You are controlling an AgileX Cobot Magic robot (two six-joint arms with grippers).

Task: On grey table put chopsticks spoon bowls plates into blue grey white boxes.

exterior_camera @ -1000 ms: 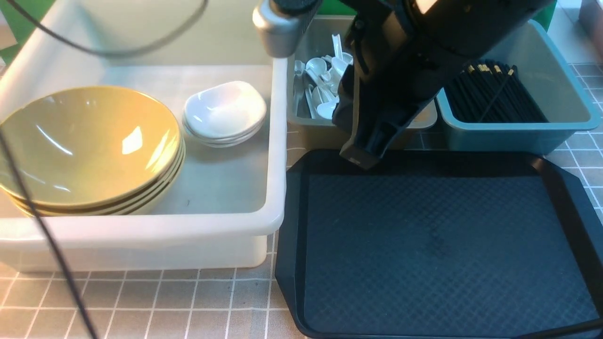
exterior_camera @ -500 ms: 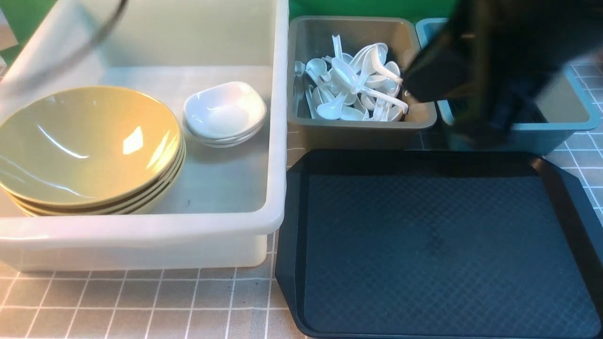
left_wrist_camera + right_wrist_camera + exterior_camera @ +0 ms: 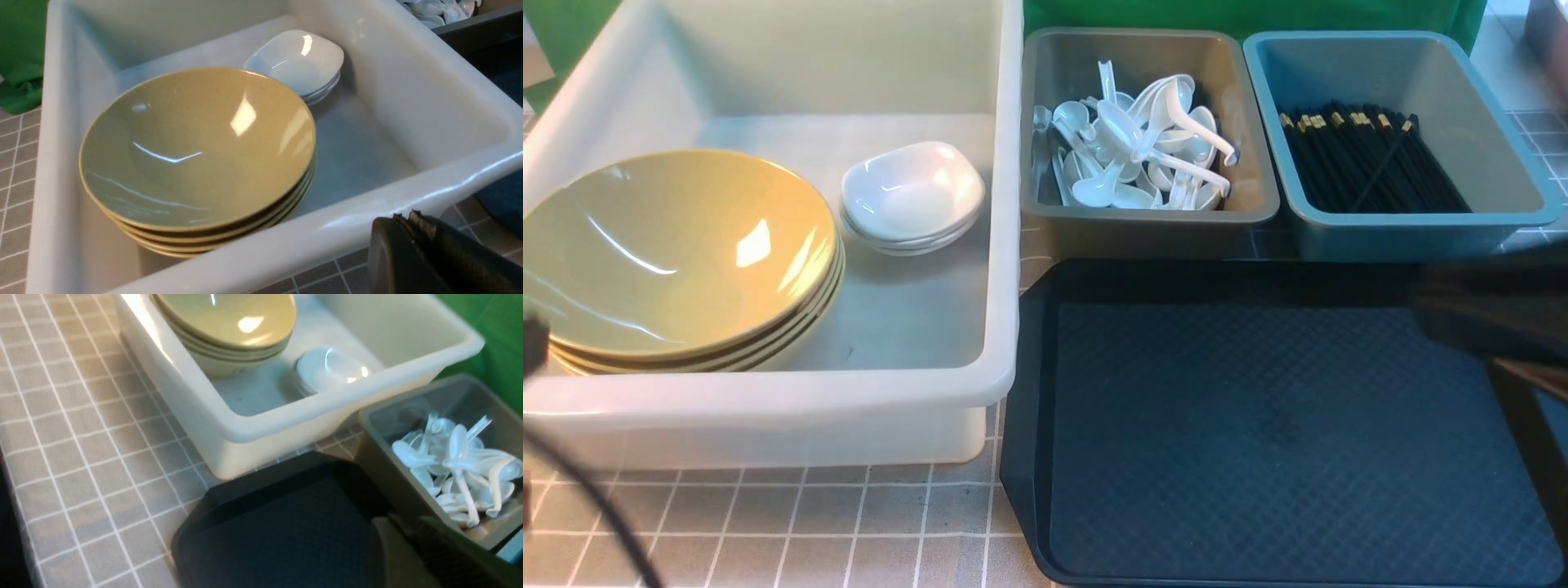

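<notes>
Dishes are sitting sorted in three plastic boxes on the checked grey table (image 3: 768, 523).

Shiny yellow bowls (image 3: 674, 253) and small white plates (image 3: 911, 196) are stacking in the milky tub (image 3: 768, 408); smooth spoons (image 3: 1143, 143) are piling in the grey bin (image 3: 1152, 216); thin black chopsticks (image 3: 1372, 159) are lying in the blue bin (image 3: 1421, 220) — gold tops pointing away. Left gripper (image 3: 412, 218) is clenched, holding nothing; right gripper (image 3: 408, 526) — nearly closed, empty, over the bumpy dark tray (image 3: 1258, 441).

free: dark tray (image 3: 1258, 425) bare, just beside the right gripper (image 3: 408, 528) | blocked: white tub (image 3: 408, 196) wall ahead of the left gripper (image 3: 402, 222); bowls (image 3: 196, 147) and plates (image 3: 296, 59) beyond it | partly free: tub floor between them and the wall
</notes>
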